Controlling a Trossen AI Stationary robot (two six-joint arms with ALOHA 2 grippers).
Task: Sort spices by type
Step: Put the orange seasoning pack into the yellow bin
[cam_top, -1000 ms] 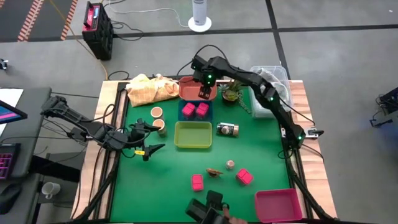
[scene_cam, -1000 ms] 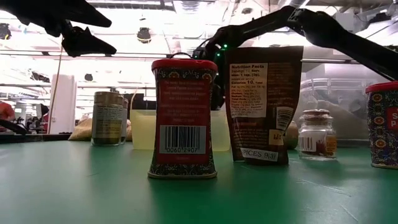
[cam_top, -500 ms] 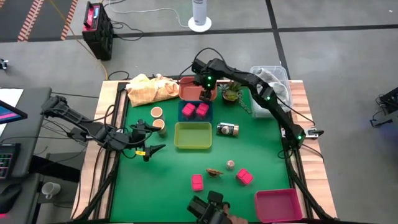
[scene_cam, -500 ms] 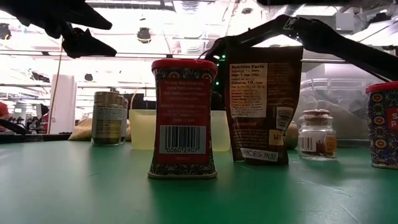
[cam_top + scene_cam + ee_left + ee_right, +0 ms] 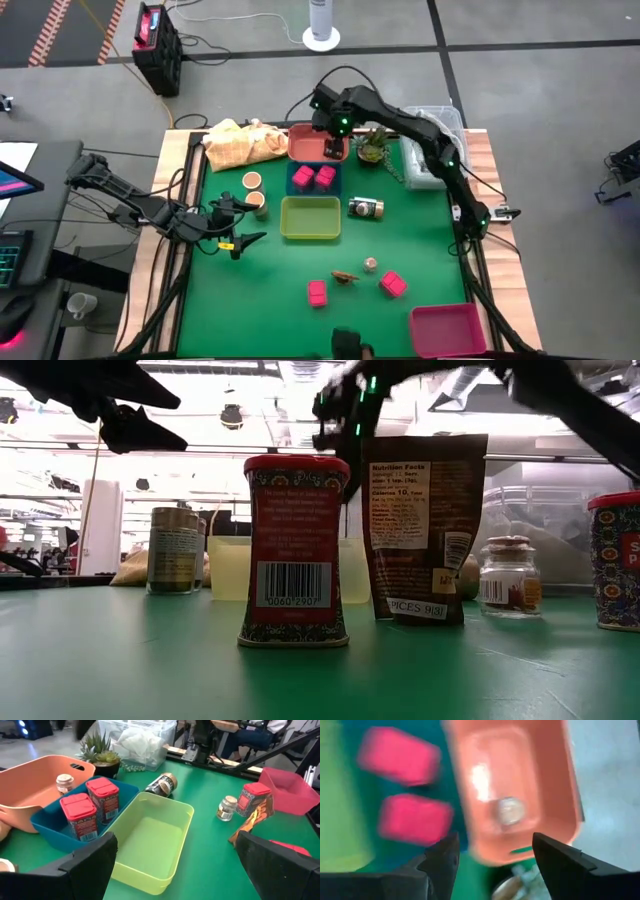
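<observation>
Jaws of my right gripper [image 5: 492, 852] hang spread and empty above the salmon bin [image 5: 547, 785] holding one small glass jar [image 5: 510, 811], left gripper [image 5: 243, 229] waiting spread too.

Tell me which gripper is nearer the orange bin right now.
Right. The right gripper hangs open just above the orange bin, where a small glass jar sits. The left gripper waits open near the table's left edge, well away.
</observation>
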